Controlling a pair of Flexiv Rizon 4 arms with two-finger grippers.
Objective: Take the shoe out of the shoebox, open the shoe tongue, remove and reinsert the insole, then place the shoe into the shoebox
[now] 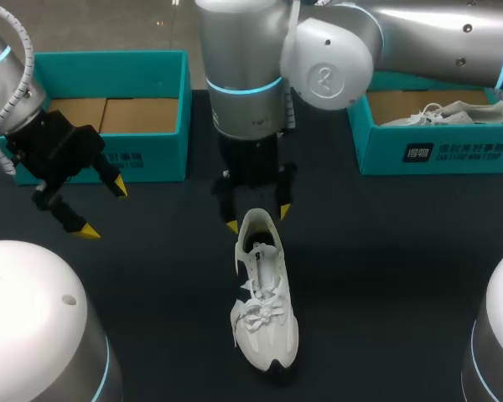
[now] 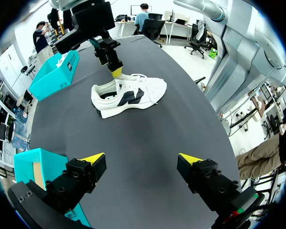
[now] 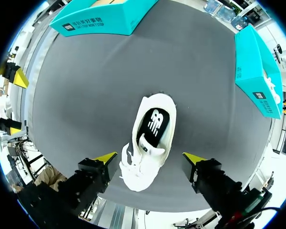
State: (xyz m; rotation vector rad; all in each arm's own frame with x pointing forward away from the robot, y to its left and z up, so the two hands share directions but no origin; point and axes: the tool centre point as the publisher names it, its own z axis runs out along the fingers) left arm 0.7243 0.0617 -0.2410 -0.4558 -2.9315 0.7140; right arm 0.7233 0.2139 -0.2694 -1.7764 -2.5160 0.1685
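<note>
- Shoe (image 1: 264, 301): white, upright on its sole in the middle of the tabletop (image 1: 386, 251), outside both boxes. Heel end points away from me, toe toward me. Laces (image 1: 262, 311) sit threaded over the forefoot.
- Insole (image 3: 155, 125): dark, inside the shoe, seen through the opening from my right wrist view.
- Right end effector (image 1: 257, 218): my right arm comes in from the right and reaches past the middle, hanging over the shoe's heel end. Fingers are spread wide and hold nothing. From its wrist view the shoe lies below, between the two yellow tips, clear of both. In the left wrist view one yellow tip sits just above the heel collar; I cannot tell whether it touches.
- Left end effector (image 1: 102, 208): over bare tabletop just in front of the left box (image 1: 147, 146), well apart from the shoe. Fingers are spread wide, nothing between them. Its wrist view looks across the tabletop at the shoe's side.
- Left box: teal, open, at the far left of the tabletop, with only brown card showing inside.
- Right box (image 1: 436, 155): teal, open, at the far right. A second shoe (image 1: 448, 113), white, lies inside it.
</note>
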